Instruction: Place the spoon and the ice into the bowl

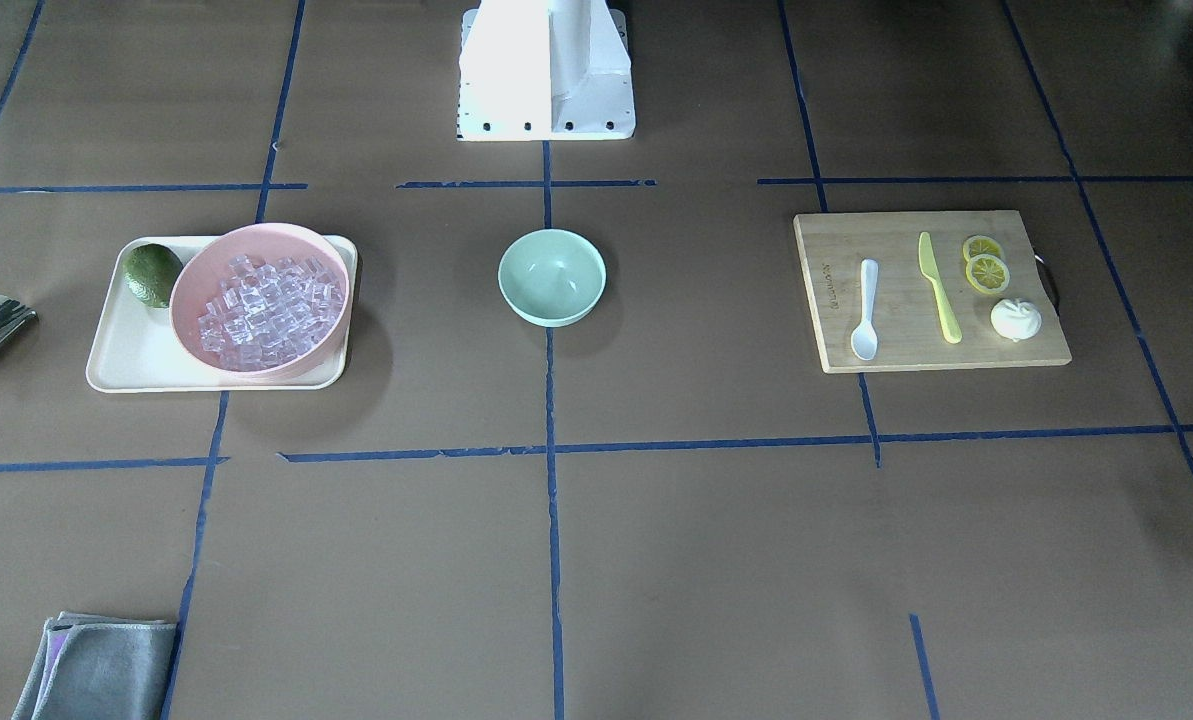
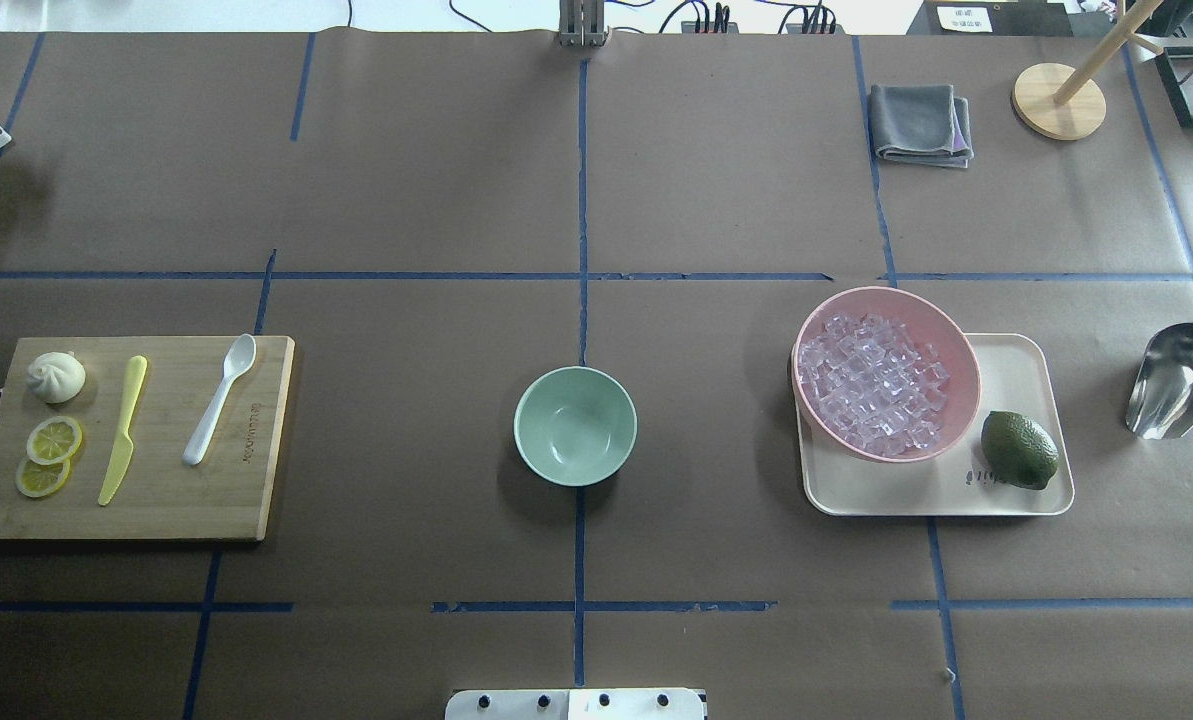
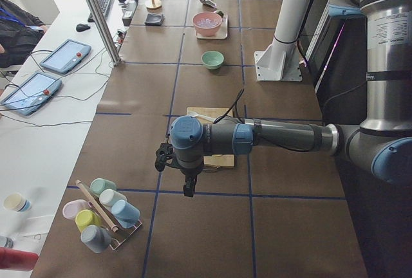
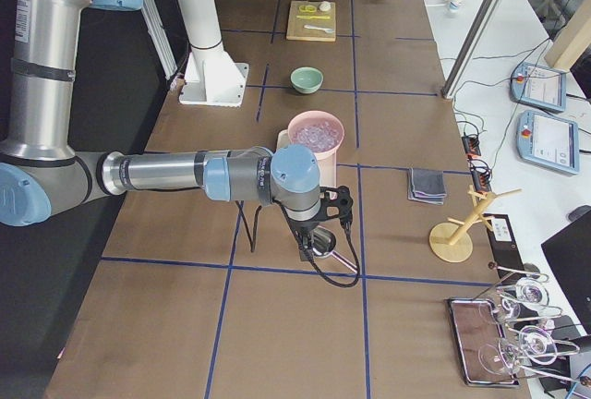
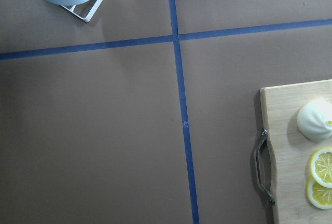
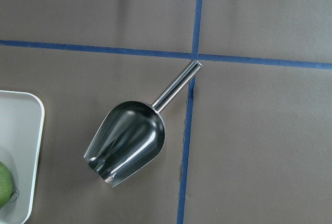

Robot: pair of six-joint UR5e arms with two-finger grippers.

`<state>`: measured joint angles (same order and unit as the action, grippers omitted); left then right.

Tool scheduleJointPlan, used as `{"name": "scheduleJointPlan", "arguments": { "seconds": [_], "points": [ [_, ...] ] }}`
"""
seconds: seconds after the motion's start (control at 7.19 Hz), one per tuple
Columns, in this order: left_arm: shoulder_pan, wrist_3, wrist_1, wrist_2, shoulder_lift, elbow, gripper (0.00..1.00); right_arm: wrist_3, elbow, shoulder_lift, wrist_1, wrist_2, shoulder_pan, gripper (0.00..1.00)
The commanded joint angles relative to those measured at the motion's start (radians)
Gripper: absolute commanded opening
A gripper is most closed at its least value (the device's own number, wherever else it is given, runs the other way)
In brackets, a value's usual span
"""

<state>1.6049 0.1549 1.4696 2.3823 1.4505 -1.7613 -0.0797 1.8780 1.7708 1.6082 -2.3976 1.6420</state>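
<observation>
Left tool (image 3: 187, 186) hangs well apart from spoon (image 2: 218, 404); its opening cannot be told.

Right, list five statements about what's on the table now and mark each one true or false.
1. The mint-green bowl is empty. True.
2. The ice is piled in the pink bowl, which stands on the tray. True.
3. The spoon lies in the pink bowl. False: it lies on the cutting board, beside the knife.
4. The lime sits on the cutting board. False: it sits on the tray, beside the pink bowl.
5. The metal scoop lies outside the tray. True.
</observation>
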Motion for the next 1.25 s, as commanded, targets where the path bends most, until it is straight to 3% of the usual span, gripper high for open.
{"name": "scheduleJointPlan", "arguments": {
  "seconds": [0.0,0.28,0.7,1.11],
  "points": [
    [0.000,0.006,0.005,0.000,-0.001,0.003,1.00,0.001,0.000,0.001,-0.001,0.000,-0.007,1.00],
    [-0.002,0.009,0.008,-0.005,0.005,-0.019,1.00,0.001,0.000,0.001,-0.001,0.000,-0.011,1.00],
    [-0.010,0.000,0.159,-0.002,0.021,-0.012,1.00,0.003,0.000,-0.004,-0.001,0.003,-0.031,1.00],
    [-0.034,-0.126,0.198,0.003,0.067,0.011,1.00,0.005,0.000,-0.011,-0.002,0.003,-0.042,1.00]
  ]
}}
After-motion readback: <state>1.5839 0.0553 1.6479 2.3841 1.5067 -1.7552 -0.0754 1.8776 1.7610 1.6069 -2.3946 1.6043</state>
